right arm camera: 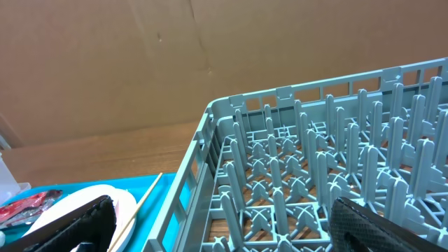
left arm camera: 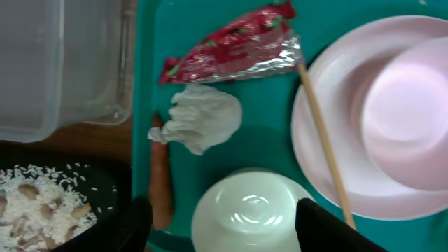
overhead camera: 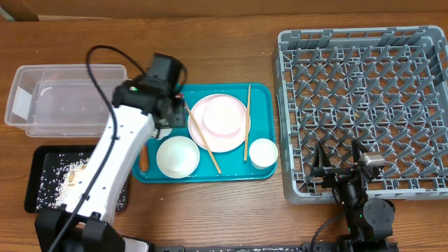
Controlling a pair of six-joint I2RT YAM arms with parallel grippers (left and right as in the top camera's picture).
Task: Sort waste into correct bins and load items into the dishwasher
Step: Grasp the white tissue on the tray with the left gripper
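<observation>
My left gripper [left arm camera: 231,225] hangs over the teal tray [left arm camera: 273,112], fingers partly open and holding nothing. The right gripper [right arm camera: 224,227] sits by the rack [overhead camera: 364,105], wide open and empty. I reckon the tissue [left arm camera: 203,119] is next: I'd come straight down on its middle, clear of the wrapper [left arm camera: 234,45] just beside it and the bowl [left arm camera: 252,210]. The left wrist view shows both scraps plainly, while the arm mostly hides them from overhead. Overhead alone shows the whole tub [overhead camera: 70,105].
</observation>
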